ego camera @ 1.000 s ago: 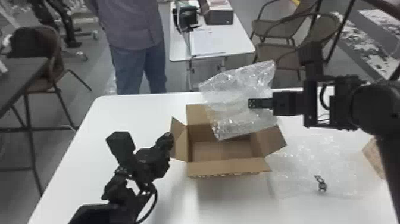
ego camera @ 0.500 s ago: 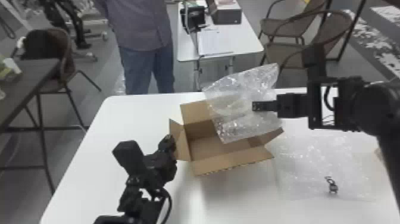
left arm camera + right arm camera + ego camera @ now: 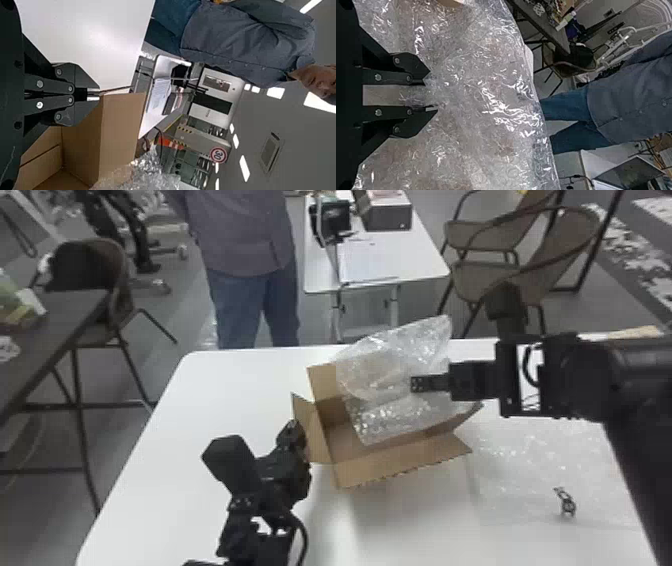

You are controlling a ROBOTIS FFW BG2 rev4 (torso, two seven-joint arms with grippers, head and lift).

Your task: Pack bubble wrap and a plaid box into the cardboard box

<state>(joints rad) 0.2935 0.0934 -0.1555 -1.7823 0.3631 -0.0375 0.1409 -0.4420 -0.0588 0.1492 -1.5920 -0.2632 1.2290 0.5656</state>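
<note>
White table (image 3: 220, 395), grey floor (image 3: 182, 310); left end effector (image 3: 297, 432) pinches cardboard box (image 3: 395, 466); right end effector (image 3: 417, 384), bubble wrap (image 3: 390, 420).

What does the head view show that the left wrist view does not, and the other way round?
Head view: the right gripper holding up a piece of bubble wrap over the box, a flat bubble wrap sheet on the table, a small dark item on that sheet, and woven armchairs behind.

Left wrist view: a round red-rimmed sign and ceiling lights.

Both: the open cardboard box, the left gripper at its flap, the raised bubble wrap, the white table, and papers beyond.
</note>
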